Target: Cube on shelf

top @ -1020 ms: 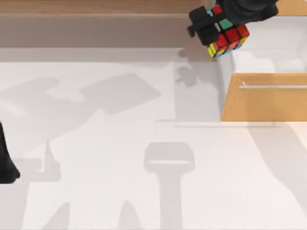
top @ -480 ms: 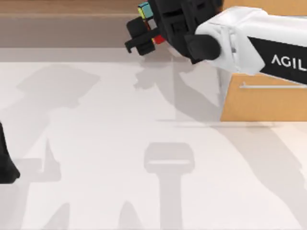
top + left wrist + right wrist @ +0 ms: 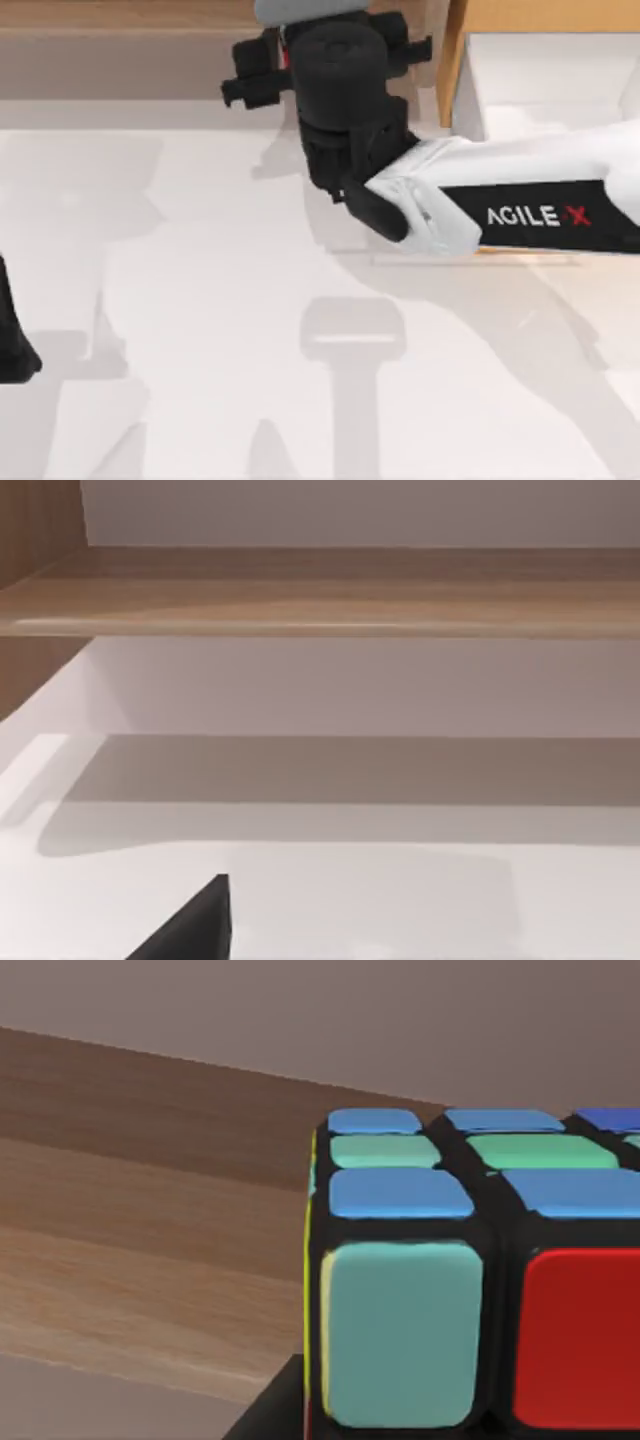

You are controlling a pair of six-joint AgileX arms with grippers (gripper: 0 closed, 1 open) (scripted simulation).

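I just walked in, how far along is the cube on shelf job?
Pickup looks done: the right end effector carries the cube at the shelf. In hand: bringing it over the board. Left: setting it down and letting go. The left arm sits parked.

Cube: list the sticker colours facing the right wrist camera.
Cube: blue, green, teal and red stickers on black, clearest in the right wrist view.

The cube (image 3: 480,1280) is seen with blue, green, teal and red squares on a black frame. It is held up close by the long brown wooden shelf (image 3: 130,1250).
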